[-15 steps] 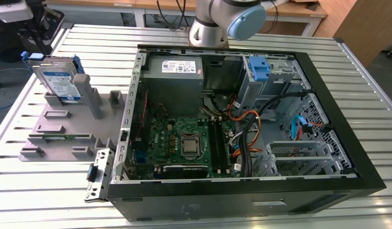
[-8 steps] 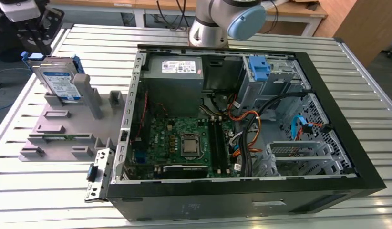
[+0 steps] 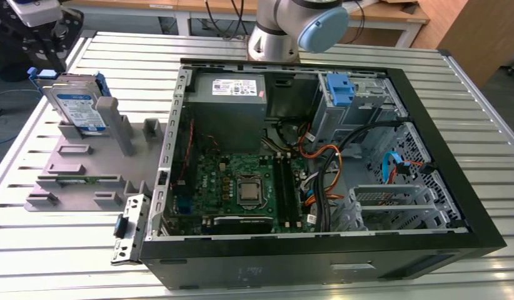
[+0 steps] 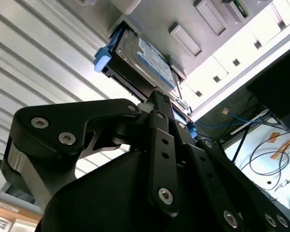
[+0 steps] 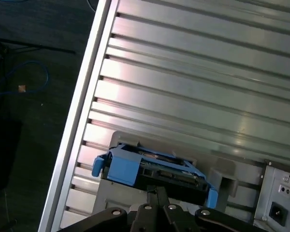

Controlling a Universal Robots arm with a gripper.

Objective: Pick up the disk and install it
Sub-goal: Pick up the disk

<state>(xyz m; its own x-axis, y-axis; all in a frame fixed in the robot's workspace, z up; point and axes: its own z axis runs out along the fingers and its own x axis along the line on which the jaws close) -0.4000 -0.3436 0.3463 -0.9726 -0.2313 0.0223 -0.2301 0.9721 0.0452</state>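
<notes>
In the exterior view I saw the disk (image 3: 80,106) standing on edge in a grey holder (image 3: 82,169) at the exterior view's upper left, its white-and-blue label facing the camera and its blue frame showing along the top. The holder sat on the slatted metal table (image 3: 140,50), just beside the open computer case (image 3: 457,156), which filled the middle and the exterior view's right. The gripper (image 3: 49,62) hung directly above the disk, close to its upper edge. The grey power-supply box (image 3: 227,87) lay inside the case near its upper wall, with the green board (image 3: 240,181) below it. In the second wrist view the gripper (image 4: 157,96) reached up to the disk (image 4: 152,60), and the claw looked clenched, its tips drawn together at the drive's edge. In the first wrist view the gripper (image 5: 157,191) again looked clenched, meeting the dark edge of the disk (image 5: 154,169) between the blue corners of its frame; I could not tell whether it pinched anything. The power-supply box (image 5: 280,203) stood near the disk.
</notes>
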